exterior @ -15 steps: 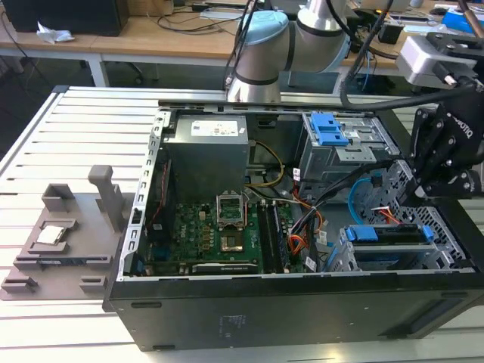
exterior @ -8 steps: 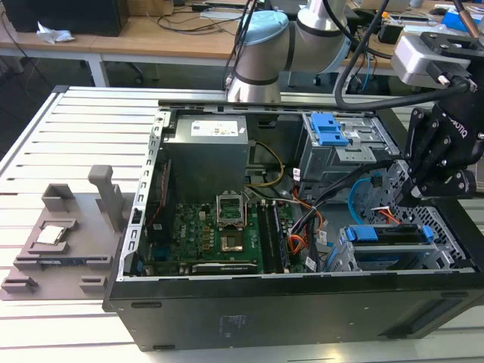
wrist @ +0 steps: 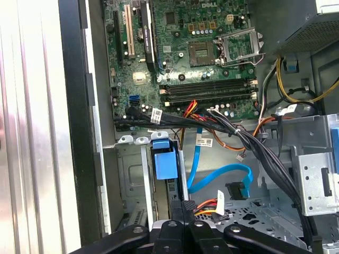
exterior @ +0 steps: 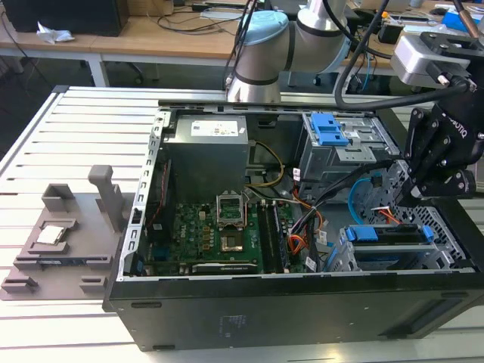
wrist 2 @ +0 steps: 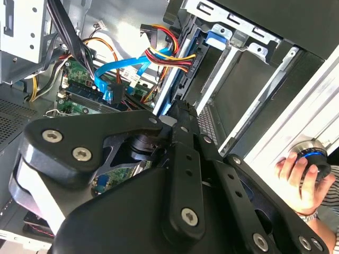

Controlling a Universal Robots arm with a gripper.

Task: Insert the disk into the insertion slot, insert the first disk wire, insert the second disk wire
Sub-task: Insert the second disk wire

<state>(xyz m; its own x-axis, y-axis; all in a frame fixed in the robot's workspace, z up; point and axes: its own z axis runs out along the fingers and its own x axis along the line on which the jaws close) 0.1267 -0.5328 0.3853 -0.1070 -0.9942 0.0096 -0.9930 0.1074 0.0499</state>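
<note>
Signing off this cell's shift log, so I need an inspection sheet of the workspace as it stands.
Surface: slatted metal table holding the open computer case.
Job's things: disk sits in the insertion slot; first disk wire reaches the disk's rear, seating unclear; second disk wire loose, plug free.
Clutter: grey fixture beside the case.
Grippers: gripper at the disk's rear end.
Cables: black cable bundle across the case interior.
Surroundings: a person's hand on a knob; desks behind.
</note>
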